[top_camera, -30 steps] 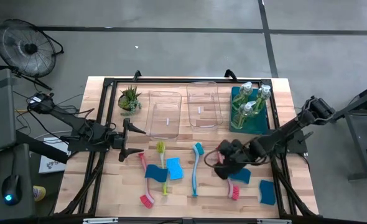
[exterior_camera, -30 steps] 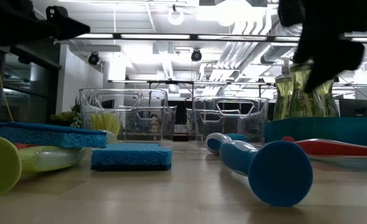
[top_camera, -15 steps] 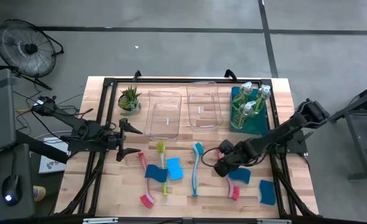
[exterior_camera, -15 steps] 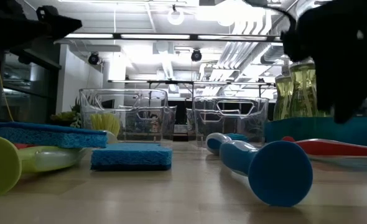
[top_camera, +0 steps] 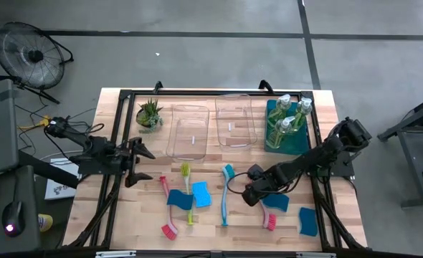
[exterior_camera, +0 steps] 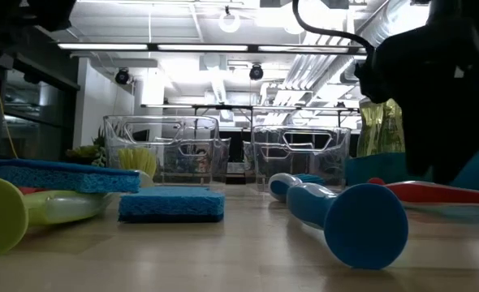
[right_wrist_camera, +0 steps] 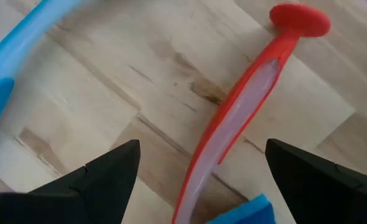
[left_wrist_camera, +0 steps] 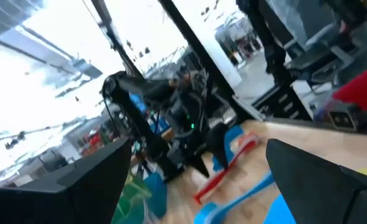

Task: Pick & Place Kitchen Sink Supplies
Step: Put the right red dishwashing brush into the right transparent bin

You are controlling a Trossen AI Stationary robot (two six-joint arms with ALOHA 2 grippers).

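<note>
Dropping toward the red dish brush [right_wrist_camera: 233,130], the right gripper [top_camera: 246,195] has moved lower — jaws wide, empty. Left gripper [top_camera: 141,166], at nine o'clock, retreats — also open, empty. A grab looks imminent.

Pale wooden table [top_camera: 319,97], glossy plastic red brush [right_wrist_camera: 233,124], clear plastic bins [top_camera: 190,131]

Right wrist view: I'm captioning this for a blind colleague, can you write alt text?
The right claw hangs open above a red dish brush, its curved handle running between the two dark fingers toward a round red end. It lies on the pale wooden table, with a teal brush handle at one corner and a blue sponge peeking in.
</note>
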